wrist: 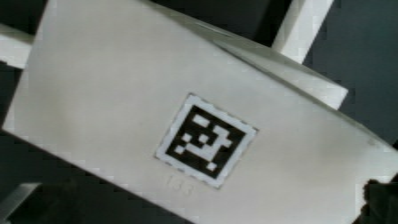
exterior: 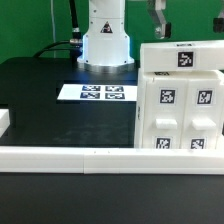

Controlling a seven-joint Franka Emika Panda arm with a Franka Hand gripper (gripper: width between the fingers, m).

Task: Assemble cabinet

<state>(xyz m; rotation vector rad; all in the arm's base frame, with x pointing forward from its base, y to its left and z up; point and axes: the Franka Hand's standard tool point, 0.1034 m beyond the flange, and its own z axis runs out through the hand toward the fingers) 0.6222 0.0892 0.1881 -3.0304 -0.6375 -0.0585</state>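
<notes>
Green backdrop and a black table frame the exterior view, with the arm's white base at twelve o'clock, the marker board flat near the middle and a long low white rail across six o'clock.

The cabinet stands at three o'clock on the table, its tagged faces turned to the camera. One smaller tagged panel lies flat across its top. The gripper hangs at about one o'clock, just above that panel's middle. It does not touch the panel.

The wrist view is filled by a tilted white panel face carrying a single tag, so the camera looks down on the cabinet from close by.

I judge the step in hand to be an approach to the upper panel — either to grasp it or to seat it on the body. The next move would call for a straight descent with the fingers astride the panel, without knocking the body askew.

The pincer stands fully open, and nothing can be made out in its hold.
</notes>
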